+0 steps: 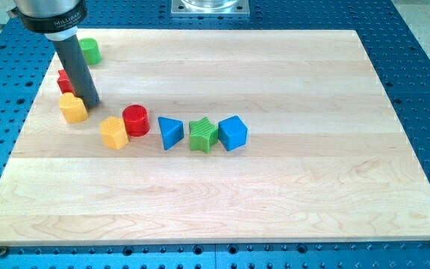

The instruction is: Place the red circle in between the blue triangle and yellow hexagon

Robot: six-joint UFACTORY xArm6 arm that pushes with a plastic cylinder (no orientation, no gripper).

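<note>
The red circle (135, 119) stands left of centre on the wooden board (290, 187). The yellow hexagon (114, 132) is just below and to its left, touching or nearly touching it. The blue triangle (170, 132) is a short gap to its right. The red circle lies between these two, slightly nearer the view's top than both. My tip (90, 103) is down on the board to the left of the red circle, right beside a second yellow block (73, 107).
A green star (203, 134) and a blue cube (232, 133) continue the row to the right of the blue triangle. A red block (64, 81) is partly hidden behind the rod. A green block (89, 51) sits near the board's top left corner.
</note>
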